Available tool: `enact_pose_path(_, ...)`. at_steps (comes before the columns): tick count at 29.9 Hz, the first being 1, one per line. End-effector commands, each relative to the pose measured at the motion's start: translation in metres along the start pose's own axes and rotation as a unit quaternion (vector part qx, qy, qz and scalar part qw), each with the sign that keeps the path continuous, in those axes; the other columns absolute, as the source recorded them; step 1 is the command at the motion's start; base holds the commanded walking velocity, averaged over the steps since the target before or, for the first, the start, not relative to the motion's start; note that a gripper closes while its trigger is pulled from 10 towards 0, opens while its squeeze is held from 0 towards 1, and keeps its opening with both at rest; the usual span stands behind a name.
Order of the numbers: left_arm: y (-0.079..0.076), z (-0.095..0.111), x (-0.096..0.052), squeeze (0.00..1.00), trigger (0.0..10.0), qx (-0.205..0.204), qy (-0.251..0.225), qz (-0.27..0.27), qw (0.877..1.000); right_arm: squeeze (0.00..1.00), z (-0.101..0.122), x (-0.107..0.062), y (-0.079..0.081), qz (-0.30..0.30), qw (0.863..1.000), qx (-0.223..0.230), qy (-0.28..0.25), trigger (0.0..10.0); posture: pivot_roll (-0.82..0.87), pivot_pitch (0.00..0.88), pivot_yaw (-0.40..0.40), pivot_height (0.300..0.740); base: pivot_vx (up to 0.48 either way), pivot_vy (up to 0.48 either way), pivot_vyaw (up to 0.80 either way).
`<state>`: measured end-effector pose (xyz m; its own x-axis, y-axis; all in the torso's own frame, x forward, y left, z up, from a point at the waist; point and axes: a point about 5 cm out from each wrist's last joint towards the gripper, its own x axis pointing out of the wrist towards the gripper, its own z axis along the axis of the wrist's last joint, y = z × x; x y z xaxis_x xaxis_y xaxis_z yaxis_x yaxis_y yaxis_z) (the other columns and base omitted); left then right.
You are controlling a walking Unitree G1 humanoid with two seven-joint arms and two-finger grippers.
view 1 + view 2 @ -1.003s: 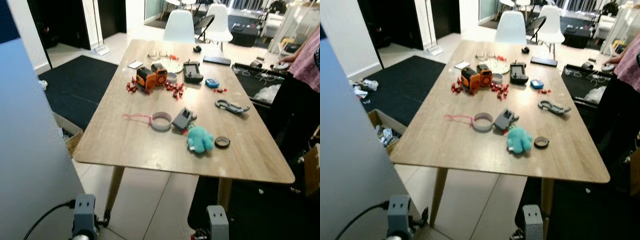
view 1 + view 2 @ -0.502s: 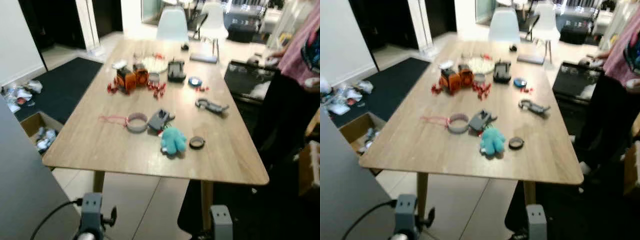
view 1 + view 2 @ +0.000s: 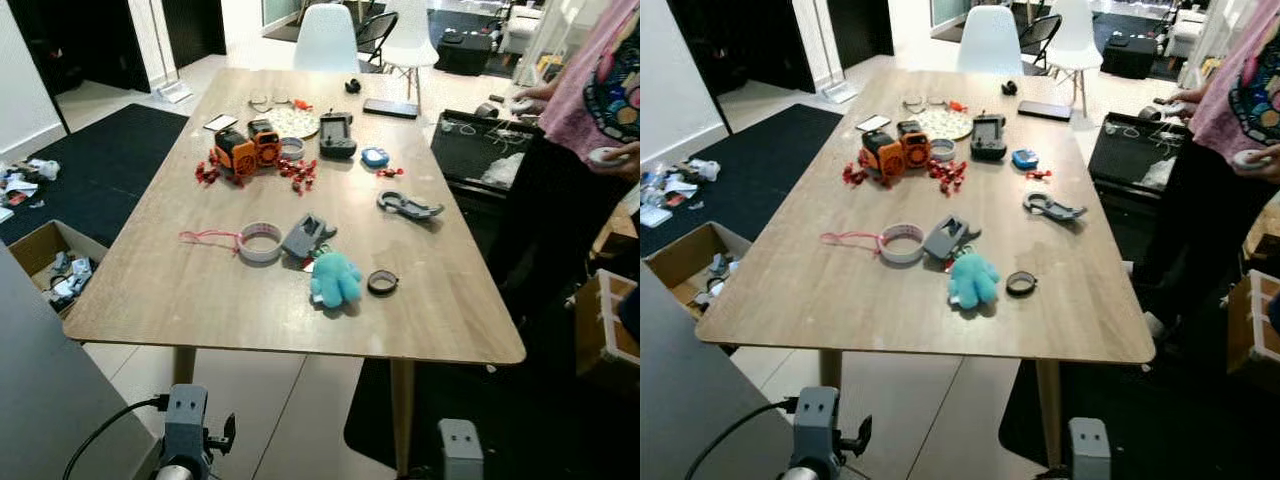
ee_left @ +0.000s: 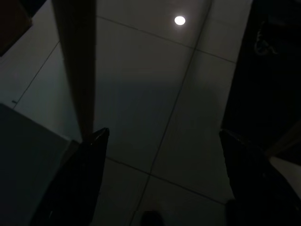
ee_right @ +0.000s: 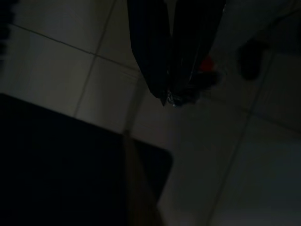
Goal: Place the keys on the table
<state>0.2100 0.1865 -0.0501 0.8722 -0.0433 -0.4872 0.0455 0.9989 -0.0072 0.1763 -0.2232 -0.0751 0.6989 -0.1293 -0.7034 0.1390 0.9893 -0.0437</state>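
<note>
i am looking down at a long wooden table [image 3: 200, 300] from its near end. both arms hang low in front of it, over the tile floor [image 4: 155, 94].

the right gripper [image 5: 171, 96] has its two black fingers pressed close together. a small shiny thing with a red bit hangs at the tips. i think these are the keys [image 5: 195, 87], but it is very dark there, so i am not sure. they are down by the floor, not on the table.

the left gripper [image 4: 163, 133] has its fingers spread wide apart, with nothing between them.

lots of things lie on the table. near my end there is a teal soft toy [image 3: 333, 279], with a small black ring [image 3: 382, 282] just beside it. a grey roll of tape [image 3: 261, 242] lies near the toy, on my left. farther along sits an orange gadget [image 3: 243, 150] with little red bits around it.

a person in a pink top [image 3: 590, 100] stands at the right side of the table. a white chair [image 3: 327, 40] is at the far end. on the left there is a dark rug [image 3: 90, 170] and an open cardboard box [image 3: 40, 255] on the floor.
</note>
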Motion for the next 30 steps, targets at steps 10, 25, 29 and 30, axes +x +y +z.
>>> enact_pose_path(10,-0.002,-0.007,-0.004,0.00,10.0,0.007,0.011,-0.003,1.000,0.00,0.041,-0.021,-0.112,-0.246,0.961,0.063,-0.110,10.0,0.04,0.063,-0.030,0.740,0.000,0.000,0.00)
enact_pose_path(25,0.002,-0.004,-0.003,0.00,10.0,0.009,0.006,0.001,1.000,0.00,0.258,-0.051,-0.133,-0.184,0.849,0.171,-0.464,10.0,0.05,0.059,-0.036,0.740,0.000,0.000,0.00)
enact_pose_path(29,0.002,-0.007,-0.006,0.00,10.0,0.007,0.007,0.004,1.000,0.00,0.324,-0.056,-0.074,0.003,0.826,0.188,-0.531,10.0,0.05,0.057,-0.037,0.740,0.000,0.000,0.00)
enact_pose_path(30,0.002,-0.007,-0.006,0.00,10.0,0.006,0.008,0.004,1.000,0.00,0.328,-0.055,-0.065,0.026,0.827,0.185,-0.530,10.0,0.05,0.057,-0.036,0.740,0.000,0.000,0.00)
